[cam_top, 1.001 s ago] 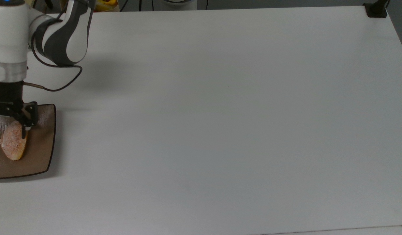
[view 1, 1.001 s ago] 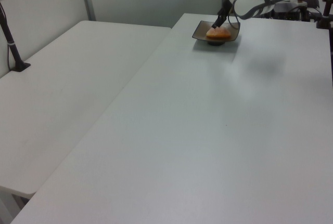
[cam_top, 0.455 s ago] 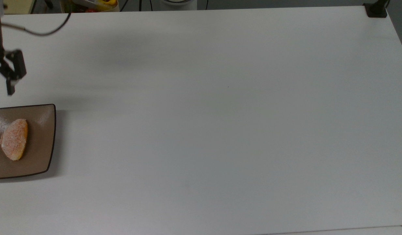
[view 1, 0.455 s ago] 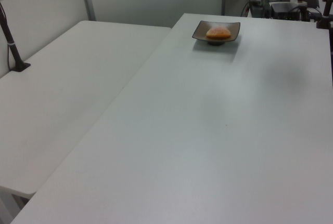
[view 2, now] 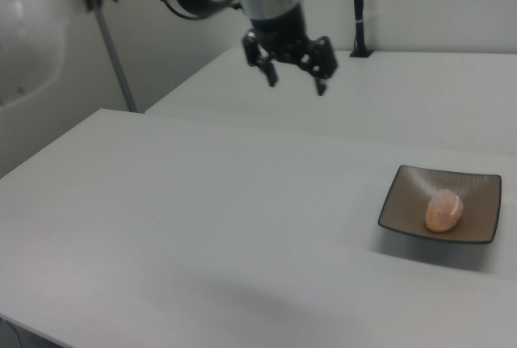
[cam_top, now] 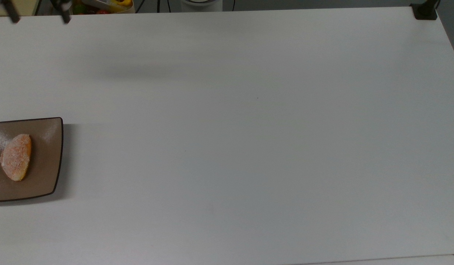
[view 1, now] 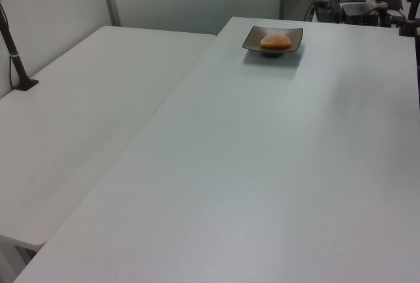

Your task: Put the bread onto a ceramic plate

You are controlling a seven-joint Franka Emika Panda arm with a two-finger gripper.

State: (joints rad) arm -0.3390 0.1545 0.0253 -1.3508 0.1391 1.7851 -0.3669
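Note:
The bread (cam_top: 16,157), a small orange-tan sugary bun, lies on the brown square ceramic plate (cam_top: 46,173) at the top view's left edge. The left view has the bread (view 1: 275,41) on the plate (view 1: 252,39) at the far end of the table. In the right view the bread (view 2: 443,211) rests in the plate (view 2: 404,199) at the right. My gripper (view 2: 296,83) hangs high above the table, well away from the plate, open with nothing between its fingers. Its two fingertips reach into the top view's upper left corner, at the gripper (cam_top: 39,15).
A second white table (view 1: 79,99) adjoins on the left view's left, with a black post (view 1: 14,53) clamped to it. A black clamp (cam_top: 425,11) sits at the top view's upper right corner. Boxes and cables (view 1: 357,0) lie beyond the table's far end.
The gripper let go of the bread, lifted off the plate and drew back toward the top view's upper edge. The arm left the left view. The bread stays on the plate.

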